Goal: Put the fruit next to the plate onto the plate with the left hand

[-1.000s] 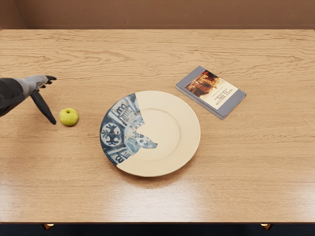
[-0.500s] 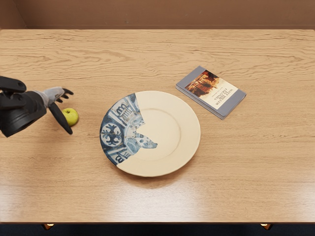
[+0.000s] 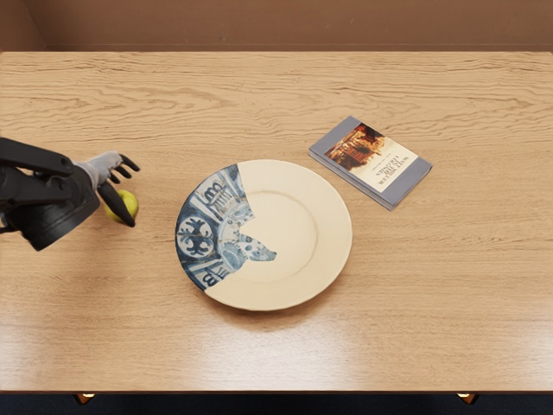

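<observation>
Although the wide light-wood table (image 3: 432, 294) is set for the move, no transfer is done yet. The large round cream plate with a blue patterned left side (image 3: 320, 216), at table centre, is seen bare. The grey-edged book with a picture cover (image 3: 370, 162) lies to the far right of the plate, apart from it, and is not involved. The dark left arm is brought in from the left edge. The grey left hand (image 3: 105, 173) is placed at the small yellow-green apple (image 3: 129, 201), which rests on the table just left of the plate, apart from its rim. Fingers are spread past the fruit's far side and the thumb is crossed in front of it. No closed grasp is shown and contact cannot be confirmed. Judged left to do: close, lift, carry right, set down on the plate.

Versus half a second ago, the arm is shifted further right and more of the apple is covered by the hand. Apple, plate and book are unmoved.
</observation>
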Controlling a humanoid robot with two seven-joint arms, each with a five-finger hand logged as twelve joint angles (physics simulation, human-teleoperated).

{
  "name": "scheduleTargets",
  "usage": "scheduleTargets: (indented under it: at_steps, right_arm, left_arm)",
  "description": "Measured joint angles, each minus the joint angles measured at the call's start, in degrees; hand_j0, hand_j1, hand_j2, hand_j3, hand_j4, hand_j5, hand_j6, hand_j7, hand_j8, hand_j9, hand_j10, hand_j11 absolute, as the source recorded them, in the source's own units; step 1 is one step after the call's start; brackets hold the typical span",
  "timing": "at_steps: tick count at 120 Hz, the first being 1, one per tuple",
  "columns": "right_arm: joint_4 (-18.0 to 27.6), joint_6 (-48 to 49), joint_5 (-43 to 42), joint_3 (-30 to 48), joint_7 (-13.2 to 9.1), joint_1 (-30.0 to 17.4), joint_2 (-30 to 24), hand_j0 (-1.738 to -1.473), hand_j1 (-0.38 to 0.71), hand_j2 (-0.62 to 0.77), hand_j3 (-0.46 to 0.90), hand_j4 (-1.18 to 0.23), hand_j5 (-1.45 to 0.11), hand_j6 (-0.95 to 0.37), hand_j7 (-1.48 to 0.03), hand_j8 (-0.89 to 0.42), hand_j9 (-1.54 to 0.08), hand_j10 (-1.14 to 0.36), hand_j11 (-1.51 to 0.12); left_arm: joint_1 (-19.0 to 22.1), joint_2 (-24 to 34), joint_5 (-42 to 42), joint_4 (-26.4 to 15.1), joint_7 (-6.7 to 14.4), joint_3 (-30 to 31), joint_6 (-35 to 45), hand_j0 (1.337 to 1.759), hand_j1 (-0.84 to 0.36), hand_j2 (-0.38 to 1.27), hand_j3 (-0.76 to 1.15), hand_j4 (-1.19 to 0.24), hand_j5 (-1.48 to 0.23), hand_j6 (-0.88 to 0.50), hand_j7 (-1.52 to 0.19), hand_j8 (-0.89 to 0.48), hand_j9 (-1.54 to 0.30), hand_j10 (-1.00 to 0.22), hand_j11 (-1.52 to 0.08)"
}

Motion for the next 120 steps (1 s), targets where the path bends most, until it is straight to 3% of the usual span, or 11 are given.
scheduleTargets:
  at_steps: [54, 94, 113, 120]
  right_arm:
    - [0.0, 0.0, 0.0, 0.0, 0.0, 0.0, 0.0, -1.658, -0.35, 0.00, 0.00, 0.00, 0.00, 0.00, 0.00, 0.00, 0.00, 0.00, 0.00]
    - [0.0, 0.0, 0.0, 0.0, 0.0, 0.0, 0.0, -1.658, -0.35, 0.00, 0.00, 0.00, 0.00, 0.00, 0.00, 0.00, 0.00, 0.00, 0.00]
    - [0.0, 0.0, 0.0, 0.0, 0.0, 0.0, 0.0, -1.658, -0.35, 0.00, 0.00, 0.00, 0.00, 0.00, 0.00, 0.00, 0.00, 0.00, 0.00]
    - [0.0, 0.0, 0.0, 0.0, 0.0, 0.0, 0.0, -1.658, -0.35, 0.00, 0.00, 0.00, 0.00, 0.00, 0.00, 0.00, 0.00, 0.00, 0.00]
  left_arm:
    - [0.2, 0.3, -0.5, -1.8, 0.0, 1.2, 1.8, 1.658, -0.24, 0.10, 0.00, -0.49, -0.64, -0.49, -0.64, -0.49, -0.64, -0.49, -0.64]
    - [0.3, 0.5, -0.7, -1.8, 0.2, 2.0, 1.9, 1.656, -0.28, 0.34, 0.00, -0.64, -0.81, -0.52, -0.83, -0.53, -0.84, -0.62, -0.84]
    - [0.2, 1.0, -1.7, -1.7, 0.2, 2.1, 1.9, 1.655, -0.32, 0.46, 0.00, -0.69, -0.93, -0.46, -0.94, -0.48, -0.95, -0.70, -0.96]
    - [0.1, 1.1, -1.8, -1.6, 0.2, 2.1, 1.9, 1.654, -0.30, 0.41, 0.00, -0.70, -0.96, -0.46, -0.97, -0.48, -0.98, -0.72, -0.98]
